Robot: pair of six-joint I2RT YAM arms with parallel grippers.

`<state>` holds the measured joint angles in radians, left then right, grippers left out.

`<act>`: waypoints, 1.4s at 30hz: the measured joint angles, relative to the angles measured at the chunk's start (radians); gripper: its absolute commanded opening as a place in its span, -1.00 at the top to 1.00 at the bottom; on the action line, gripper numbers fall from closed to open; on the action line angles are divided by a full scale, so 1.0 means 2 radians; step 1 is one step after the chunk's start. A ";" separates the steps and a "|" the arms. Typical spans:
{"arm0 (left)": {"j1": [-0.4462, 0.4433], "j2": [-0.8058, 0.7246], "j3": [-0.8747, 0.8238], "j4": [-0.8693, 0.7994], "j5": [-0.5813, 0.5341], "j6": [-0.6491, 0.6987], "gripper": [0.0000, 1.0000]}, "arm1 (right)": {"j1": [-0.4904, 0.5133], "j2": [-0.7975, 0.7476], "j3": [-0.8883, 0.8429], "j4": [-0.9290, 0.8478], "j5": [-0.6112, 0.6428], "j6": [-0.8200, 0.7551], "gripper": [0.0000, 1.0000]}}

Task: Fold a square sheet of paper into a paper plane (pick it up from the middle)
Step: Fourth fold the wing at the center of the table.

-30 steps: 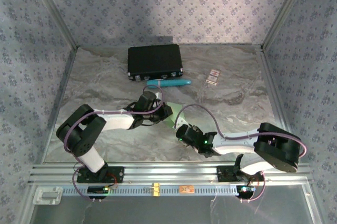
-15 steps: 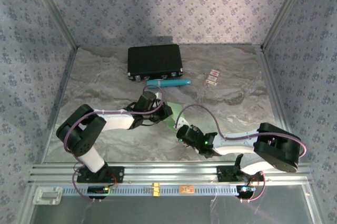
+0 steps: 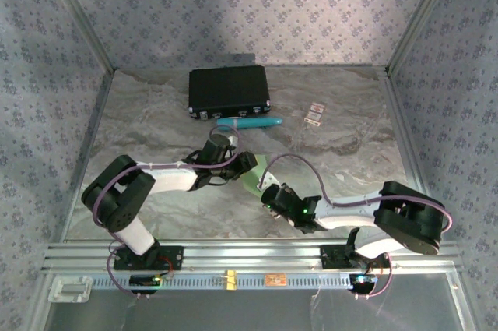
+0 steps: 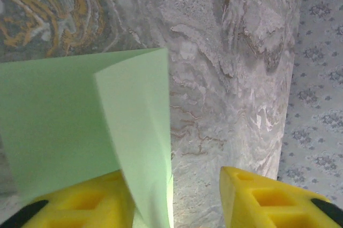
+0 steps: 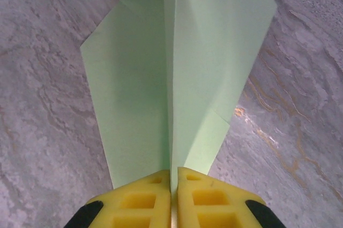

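In the top view both arms reach toward frame centre, elbows bent. The left gripper [image 3: 244, 164] has its yellow fingers [image 4: 257, 198] spread apart. Just lower right of it, the right gripper [image 3: 269, 193] pinches the pale green paper [image 5: 198, 51].

The pale green sheet of paper [image 5: 134, 78] lies part-folded on the tabletop [image 5: 43, 104], centre crease standing raised.

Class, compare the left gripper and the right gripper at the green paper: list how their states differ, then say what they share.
The left gripper has its fingers apart; the right gripper has its fingers pressed together. The right gripper pinches the raised fold of the square sheet of paper; the left gripper clamps nothing, and the paper merely leans by one of its fingers. Both have yellow fingers and meet at the same sheet.
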<state>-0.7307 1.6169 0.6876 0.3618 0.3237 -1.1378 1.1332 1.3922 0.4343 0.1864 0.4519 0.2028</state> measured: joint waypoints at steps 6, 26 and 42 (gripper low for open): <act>0.007 -0.057 -0.006 -0.033 -0.029 0.006 -0.39 | -0.015 0.023 0.000 0.034 -0.020 0.010 0.80; 0.017 -0.103 -0.032 -0.068 -0.056 0.006 -0.43 | -0.063 0.041 -0.031 0.131 -0.108 0.062 0.79; 0.017 -0.101 -0.036 -0.066 -0.055 0.003 0.72 | -0.114 0.044 -0.055 0.191 -0.207 0.116 0.77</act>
<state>-0.6975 1.4147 0.6159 0.2306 0.2142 -1.1313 0.9058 1.4803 0.3244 0.5674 0.0380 0.4339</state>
